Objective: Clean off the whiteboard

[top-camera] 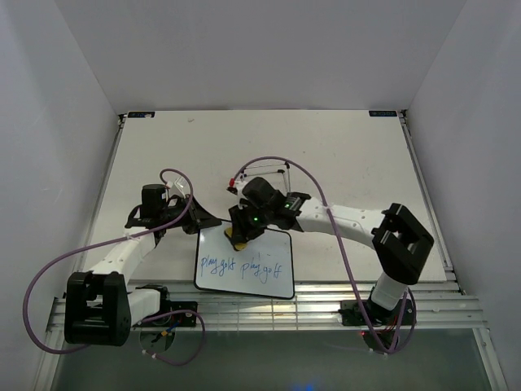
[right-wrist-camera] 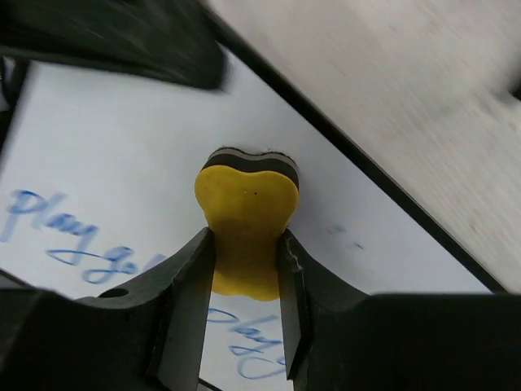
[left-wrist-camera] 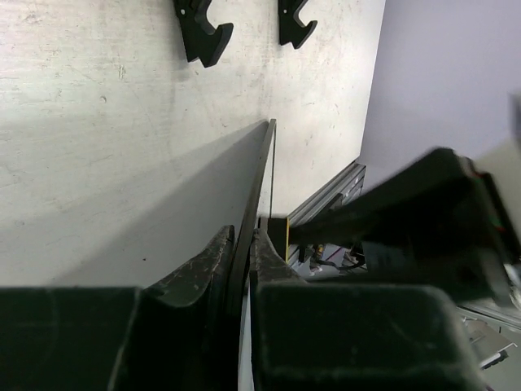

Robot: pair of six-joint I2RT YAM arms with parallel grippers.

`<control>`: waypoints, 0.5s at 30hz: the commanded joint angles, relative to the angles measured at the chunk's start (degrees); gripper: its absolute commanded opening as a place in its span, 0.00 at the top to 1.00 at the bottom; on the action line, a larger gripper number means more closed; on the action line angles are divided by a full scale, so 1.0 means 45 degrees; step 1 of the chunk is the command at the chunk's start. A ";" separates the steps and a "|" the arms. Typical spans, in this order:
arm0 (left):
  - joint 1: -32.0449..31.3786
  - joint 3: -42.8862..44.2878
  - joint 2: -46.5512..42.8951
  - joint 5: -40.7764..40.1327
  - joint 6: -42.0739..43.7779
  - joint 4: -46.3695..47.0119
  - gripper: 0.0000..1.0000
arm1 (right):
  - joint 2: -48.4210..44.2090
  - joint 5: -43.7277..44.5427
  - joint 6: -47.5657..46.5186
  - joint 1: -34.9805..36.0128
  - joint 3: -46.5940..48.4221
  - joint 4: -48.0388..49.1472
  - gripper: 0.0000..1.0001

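The whiteboard (top-camera: 244,265) is found close to the near edge of the desk (top-camera: 350,163), a little left of the middle, between the two arms. Its long axis is laid left to right, nearly parallel to the near edge, with the right end turned slightly nearer. The written face is turned upward, and the tops of the letters point to the far edge. Two blue handwritten phrases are read side by side across its near half: "play golf" and again "play golf". In the right wrist view only "Play go" and a second "Play" can be made out.

The far left corner of the board's black frame is clamped by the left gripper (top-camera: 203,221). From the left wrist the frame is seen edge-on, pinched between the closed fingers (left-wrist-camera: 203,269).

A yellow eraser (right-wrist-camera: 244,220) is held tightly in the right gripper (right-wrist-camera: 244,269), its dark felt side pressed on the white surface near the far edge, above the writing.

A thin wire stand (top-camera: 277,165) is seen towards the middle of the desk. Small labels at the far corners cannot be read.
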 commanded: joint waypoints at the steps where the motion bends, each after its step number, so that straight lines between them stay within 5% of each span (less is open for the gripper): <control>1: -0.0114 -0.0192 0.0138 -0.0909 0.0172 -0.0118 1.00 | 0.1693 -0.0709 0.0013 0.0953 0.2335 -0.0134 0.69; 7: -0.0114 -0.0212 -0.0154 -0.1124 0.0172 -0.0176 1.00 | 0.2537 -0.0205 -0.0242 0.0252 0.2053 -0.0604 0.68; 15: -0.0095 -0.0192 -0.0486 -0.1690 0.0074 -0.0351 1.00 | 0.0312 0.0774 -0.0359 -0.1600 -0.2315 -0.0331 0.69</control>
